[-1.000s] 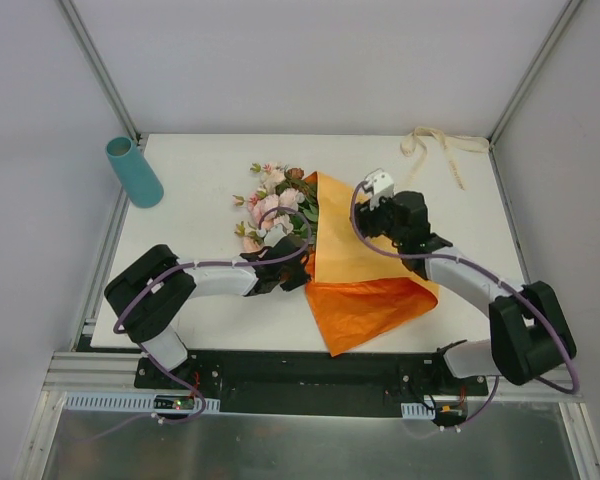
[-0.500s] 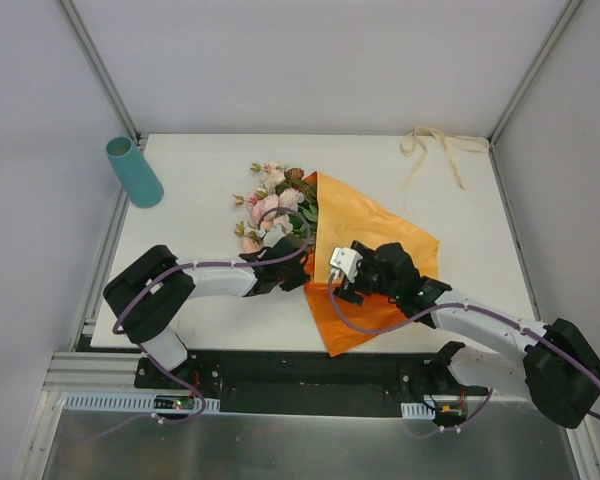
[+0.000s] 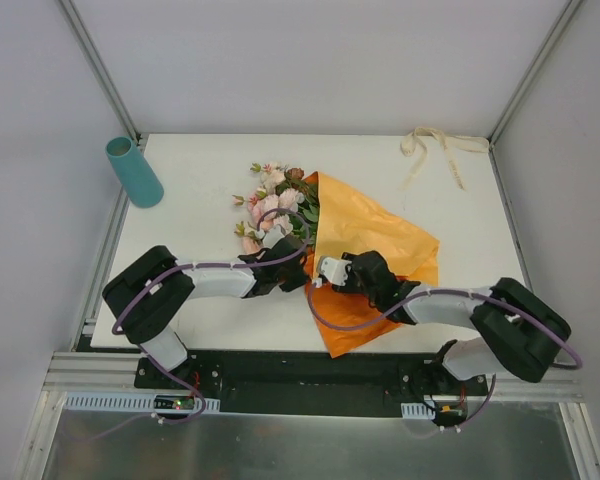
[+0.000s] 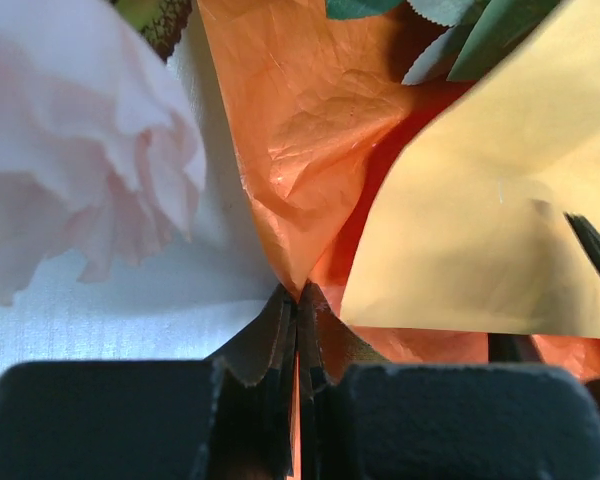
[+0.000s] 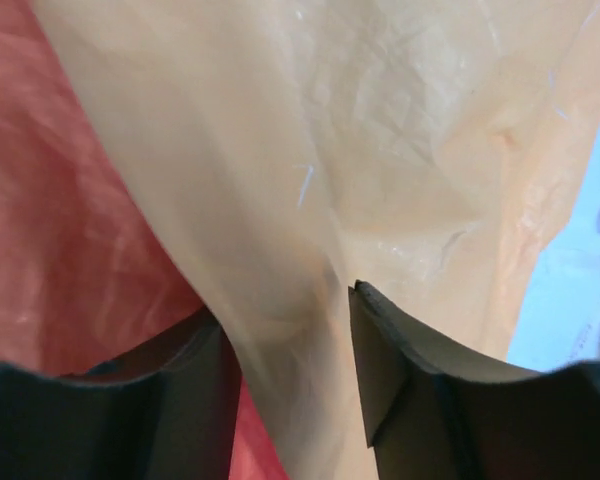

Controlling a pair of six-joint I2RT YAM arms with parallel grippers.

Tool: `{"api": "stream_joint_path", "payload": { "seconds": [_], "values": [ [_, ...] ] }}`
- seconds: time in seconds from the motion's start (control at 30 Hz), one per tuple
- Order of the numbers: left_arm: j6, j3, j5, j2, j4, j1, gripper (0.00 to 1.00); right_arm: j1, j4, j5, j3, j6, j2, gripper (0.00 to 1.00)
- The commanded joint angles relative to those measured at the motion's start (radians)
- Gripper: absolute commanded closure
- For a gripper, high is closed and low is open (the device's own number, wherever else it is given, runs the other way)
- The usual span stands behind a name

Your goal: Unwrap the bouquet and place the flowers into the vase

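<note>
**Bouquet wrapper: flap spread, second hold forming**

We are recording the right gripper as newly arrived at lower centre from the upper right. Its jaws are half-spread astride a fold of orange paper, and we cannot tell whether they are gripping it. The left gripper is pinching the paper's edge. The flowers are lying mid-frame, and the vase is waiting at upper left.

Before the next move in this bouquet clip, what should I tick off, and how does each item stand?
1. Left hand pinching the orange paper edge: ok.
2. Right hand firmly gripping the paper fold between its jaws: cannot tell.
3. Flowers freed from the wrapping: not ok, stems still lie inside it.
4. Vase standing, mouth up, apart from both arms: ok.
5. Ribbon off the wrapping: ok, it lies apart at the far right.
</note>
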Motion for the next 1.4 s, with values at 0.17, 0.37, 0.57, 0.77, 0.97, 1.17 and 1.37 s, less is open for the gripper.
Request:
{"api": "stream_joint_path", "payload": {
  "seconds": [0.17, 0.37, 0.57, 0.77, 0.97, 1.17, 1.37],
  "values": [
    [-0.048, -0.096, -0.043, -0.079, -0.073, -0.009, 1.00, -0.061, 0.465, 0.231, 0.115, -0.047, 0.293, 1.00],
    [-0.066, -0.162, -0.101, -0.165, -0.125, -0.009, 1.00, -0.103, 0.666, 0.227, 0.254, 0.092, 0.402, 1.00],
    [-0.095, -0.208, -0.177, -0.237, -0.200, -0.010, 1.00, -0.150, 0.664, 0.162, 0.402, 0.258, 0.461, 1.00],
    [-0.114, -0.224, -0.235, -0.280, -0.281, -0.009, 1.00, -0.206, 0.622, 0.135, 0.544, 0.451, 0.546, 1.00],
    [-0.141, -0.250, -0.289, -0.309, -0.324, -0.009, 1.00, -0.231, 0.463, 0.118, 0.741, 0.565, 0.640, 1.00],
    [-0.120, -0.228, -0.315, -0.322, -0.378, -0.006, 1.00, -0.283, 0.364, 0.179, 0.861, 0.703, 0.697, 1.00],
    [-0.057, -0.251, -0.303, -0.424, -0.436, 0.098, 1.00, -0.353, 0.310, 0.230, 0.784, 0.807, 0.617, 1.00]
  ]
}}
